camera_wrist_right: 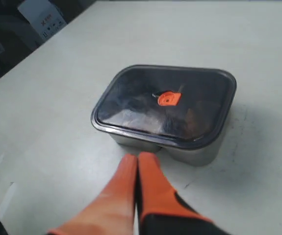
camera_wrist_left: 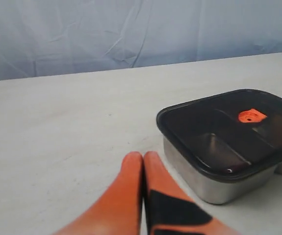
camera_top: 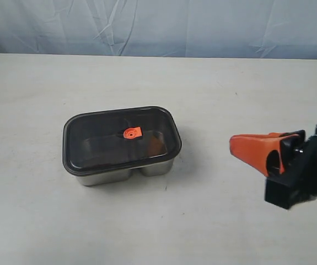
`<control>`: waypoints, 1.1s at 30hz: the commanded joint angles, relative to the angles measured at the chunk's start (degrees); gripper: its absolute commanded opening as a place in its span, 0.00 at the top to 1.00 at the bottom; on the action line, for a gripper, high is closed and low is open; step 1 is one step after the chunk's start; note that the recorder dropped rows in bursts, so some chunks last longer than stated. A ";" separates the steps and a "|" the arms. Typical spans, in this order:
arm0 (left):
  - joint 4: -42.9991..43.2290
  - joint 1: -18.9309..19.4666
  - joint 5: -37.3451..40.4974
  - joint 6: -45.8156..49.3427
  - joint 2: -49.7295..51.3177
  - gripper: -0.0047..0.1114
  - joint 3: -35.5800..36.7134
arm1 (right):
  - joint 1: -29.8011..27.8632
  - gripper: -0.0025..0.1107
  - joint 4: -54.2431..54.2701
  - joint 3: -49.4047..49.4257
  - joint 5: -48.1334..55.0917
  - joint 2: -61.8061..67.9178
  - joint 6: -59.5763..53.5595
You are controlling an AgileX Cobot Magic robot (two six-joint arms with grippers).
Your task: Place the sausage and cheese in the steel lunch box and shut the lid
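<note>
Steel lunch box (camera_top: 109,175) sits on the pale table (camera_top: 37,221), a bit left of centre, with its long side facing near. The dark see-through lid (camera_top: 100,144) is on top of it, flat and covering the whole rim. A small orange tab (camera_top: 132,132) is at the lid's middle. The near wall shows two compartments, a bigger one on the left and a smaller one on the right. A dull orange-brown patch (camera_top: 156,145) shows through the lid on the right side, but it is too dim to tell what it is.

Right gripper (camera_top: 233,147) is right of the box and well apart from it. Its orange fingers are pressed together with no gap and nothing between them, tips pointing left at the box. Left gripper (camera_wrist_left: 141,157) shows only in its own wrist view. Its fingers are also tight together and empty, well above the table, near the box but clear of it. Crumpled blue-grey cloth (camera_top: 147,27) hangs at the far edge.
</note>
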 commanded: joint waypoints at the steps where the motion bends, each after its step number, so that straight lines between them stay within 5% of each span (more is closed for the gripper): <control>1: 12.10 0.65 1.93 -12.11 -0.27 0.96 0.17 | -1.12 0.99 0.04 4.06 -0.03 -12.48 -0.04; 5: 11.37 4.63 2.74 -13.68 -0.27 0.96 0.17 | -6.20 0.99 0.04 9.61 2.32 -24.86 -0.04; 8: 11.21 12.63 0.99 -17.46 -0.27 0.96 0.17 | -14.25 0.99 0.53 16.36 4.86 -37.59 2.43; 13: 9.86 14.05 -2.65 -17.46 -0.27 0.96 0.17 | -16.55 0.99 4.67 17.70 5.67 -43.26 5.89; 19: 10.79 14.05 -2.54 -7.30 -0.27 0.96 0.17 | -16.55 0.99 36.95 17.70 15.51 -43.47 4.15; 20: 10.79 14.05 -2.54 -6.64 -0.27 0.96 0.17 | -16.55 0.99 39.85 17.70 16.03 -43.47 -0.37; 22: 10.79 14.05 -2.54 -4.95 -0.27 0.96 0.17 | -16.55 0.99 64.46 17.74 17.93 -43.47 -34.31; 24: 11.14 14.05 -2.54 -5.10 -0.27 0.96 0.17 | -16.55 0.99 97.64 17.74 21.06 -43.47 -82.13; 25: 11.19 14.05 -2.54 -5.21 -0.27 0.96 0.17 | -16.55 0.99 101.28 17.74 23.15 -43.47 -90.02; 28: 11.19 14.05 -2.11 -5.20 -0.27 0.96 0.17 | -16.55 0.99 102.70 19.16 30.23 -43.47 -100.47; 33: 12.29 14.05 -2.15 -5.20 -0.27 0.96 0.17 | -16.55 0.99 101.10 20.94 31.79 -43.74 -100.25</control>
